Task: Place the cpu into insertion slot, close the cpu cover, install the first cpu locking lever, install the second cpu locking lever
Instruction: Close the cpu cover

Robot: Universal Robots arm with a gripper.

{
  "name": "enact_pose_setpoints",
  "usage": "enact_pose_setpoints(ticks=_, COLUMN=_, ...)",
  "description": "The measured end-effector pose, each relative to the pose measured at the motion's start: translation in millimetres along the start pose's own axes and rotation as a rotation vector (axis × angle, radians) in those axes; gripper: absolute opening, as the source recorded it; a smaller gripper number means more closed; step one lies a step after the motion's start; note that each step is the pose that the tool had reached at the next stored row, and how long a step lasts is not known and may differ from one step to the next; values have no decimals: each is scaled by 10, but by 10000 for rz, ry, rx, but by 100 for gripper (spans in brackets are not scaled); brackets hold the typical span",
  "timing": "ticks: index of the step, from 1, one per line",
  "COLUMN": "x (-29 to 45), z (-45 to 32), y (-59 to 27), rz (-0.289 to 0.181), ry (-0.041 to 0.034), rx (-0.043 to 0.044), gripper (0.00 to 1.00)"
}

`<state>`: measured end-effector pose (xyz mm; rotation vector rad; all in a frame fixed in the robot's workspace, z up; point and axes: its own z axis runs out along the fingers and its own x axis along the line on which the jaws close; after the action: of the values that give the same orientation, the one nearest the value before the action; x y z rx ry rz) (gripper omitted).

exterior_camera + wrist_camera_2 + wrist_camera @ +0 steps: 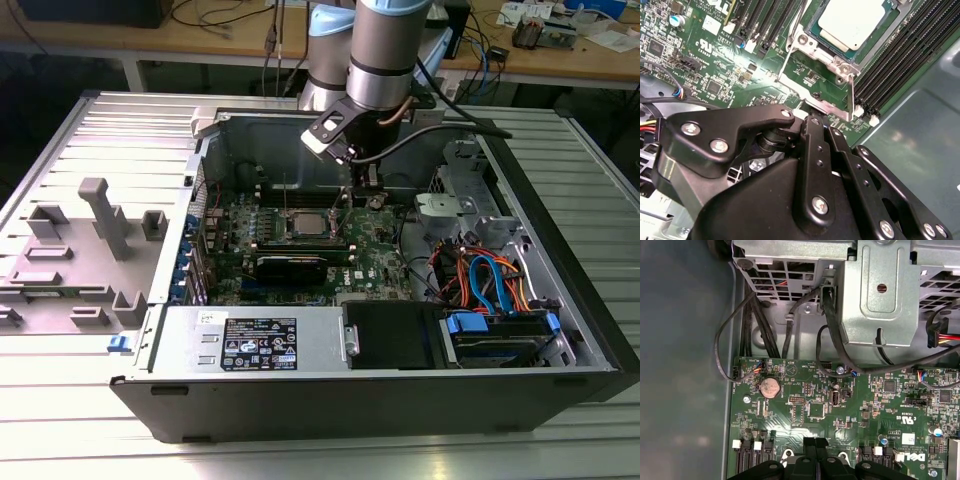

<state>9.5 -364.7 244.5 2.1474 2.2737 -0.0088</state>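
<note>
Our gripper [816, 441], fingers [809, 446] pressed together, hangs just beside the insertion slot [805, 42], centre of the exterior view, where the cpu [852, 22] sits. If it slips off the thin locking lever [786, 55], we risk gouging the motherboard [715, 65].

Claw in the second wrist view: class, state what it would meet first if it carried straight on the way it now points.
Most likely the silver locking lever, which lies just ahead of the claw and short of the cpu. How much gap remains between claw and lever is hard to judge from this angle.
</note>
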Motion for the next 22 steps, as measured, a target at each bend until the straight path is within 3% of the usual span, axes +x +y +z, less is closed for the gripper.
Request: enact_pose_setpoints(ticks=22, x=4, z=1, y=-64, rz=0, ry=2, rx=25, gripper=11)
